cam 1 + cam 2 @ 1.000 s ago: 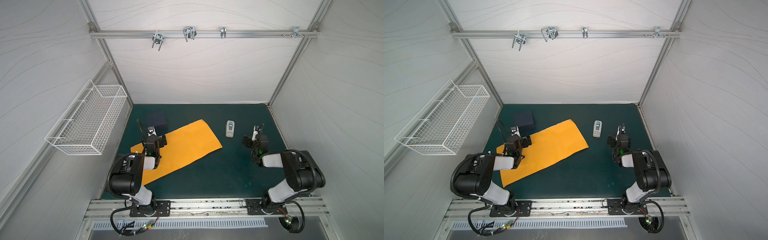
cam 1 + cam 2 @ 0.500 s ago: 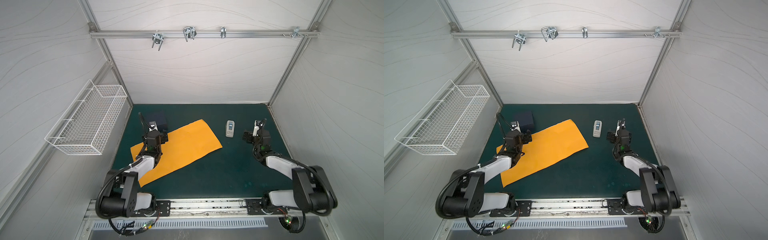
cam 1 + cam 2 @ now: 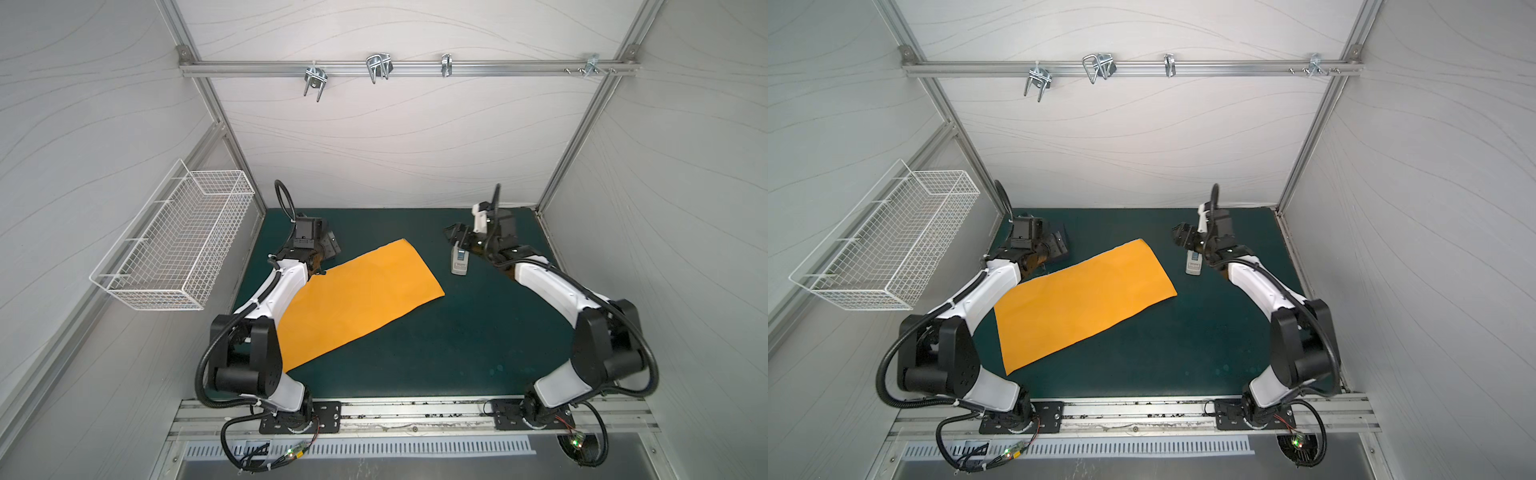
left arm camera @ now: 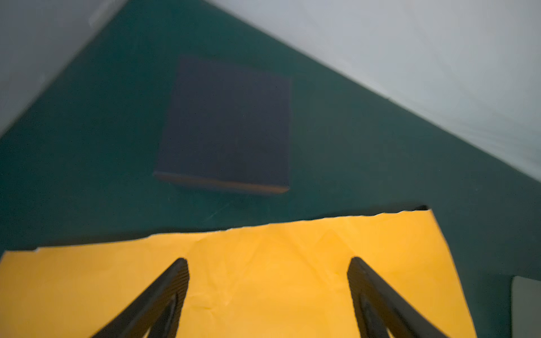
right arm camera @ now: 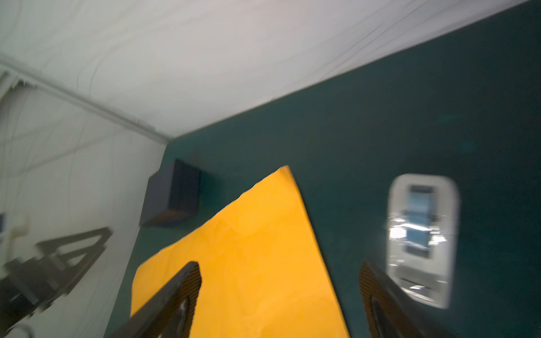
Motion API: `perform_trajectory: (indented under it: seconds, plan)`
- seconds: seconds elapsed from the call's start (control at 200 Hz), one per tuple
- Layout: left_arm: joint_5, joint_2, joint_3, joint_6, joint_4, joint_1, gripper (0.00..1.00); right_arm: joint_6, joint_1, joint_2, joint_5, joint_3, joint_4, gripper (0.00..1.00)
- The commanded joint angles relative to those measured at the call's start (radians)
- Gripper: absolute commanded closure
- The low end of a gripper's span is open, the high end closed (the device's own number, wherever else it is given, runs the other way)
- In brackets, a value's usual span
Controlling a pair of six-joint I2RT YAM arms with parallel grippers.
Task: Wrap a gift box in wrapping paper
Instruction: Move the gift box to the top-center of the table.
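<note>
1. On the bench (image 3: 436, 345), the wrapping paper (image 3: 357, 299) is the largest item: one orange-yellow sheet lying flat and slantwise, faintly creased. Expect it to be light, limp and easily torn or slid. Take it at a corner or free edge, and anticipate that it will drag rather than lift cleanly.
2. The wire basket (image 3: 178, 249) hangs on the left wall, clear of the bench. You can see nothing inside it.
3. The gift box (image 4: 225, 123) sits off the paper, near its far long edge but apart from it, toward the back-left corner. Judge it rigid and light, with plain, possibly slick faces; grip it across two opposite side walls.
4. The left tool (image 4: 268, 260) hangs over the paper edge nearest the box, jaws spread wide, grasping nothing.
5. The right tool (image 5: 280, 264) hangs near the tape dispenser (image 3: 458, 262), jaws likewise spread and empty.
6. The tape dispenser stands on bare bench, near the paper's far corner, not touching.
</note>
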Motion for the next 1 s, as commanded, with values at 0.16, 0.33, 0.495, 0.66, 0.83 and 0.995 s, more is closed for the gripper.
perform_trajectory:
  seconds: [0.16, 0.33, 0.495, 0.66, 0.83, 0.995]
  plan:
    - [-0.001, 0.104, 0.058, -0.174, -0.07, 0.098, 0.07, 0.094, 0.181, 0.359, -0.205, 0.31, 0.009, 0.13]
    - [-0.043, 0.15, 0.069, -0.15, -0.02, 0.126, 0.05, 0.176, 0.214, 0.558, -0.286, 0.465, 0.112, 0.12]
    - [-0.036, 0.181, 0.067, -0.119, 0.092, 0.152, 0.03, 0.234, 0.241, 0.72, -0.311, 0.636, 0.16, 0.13]
    - [0.005, 0.223, 0.068, -0.115, 0.179, 0.173, 0.01, 0.302, 0.274, 0.872, -0.308, 0.815, 0.204, 0.19]
    - [0.015, 0.252, 0.071, -0.111, 0.25, 0.191, 0.01, 0.311, 0.318, 0.991, -0.275, 0.99, 0.192, 0.2]
    - [0.094, 0.3, 0.093, -0.11, 0.312, 0.231, 0.01, 0.289, 0.35, 1.069, -0.212, 1.114, 0.164, 0.19]
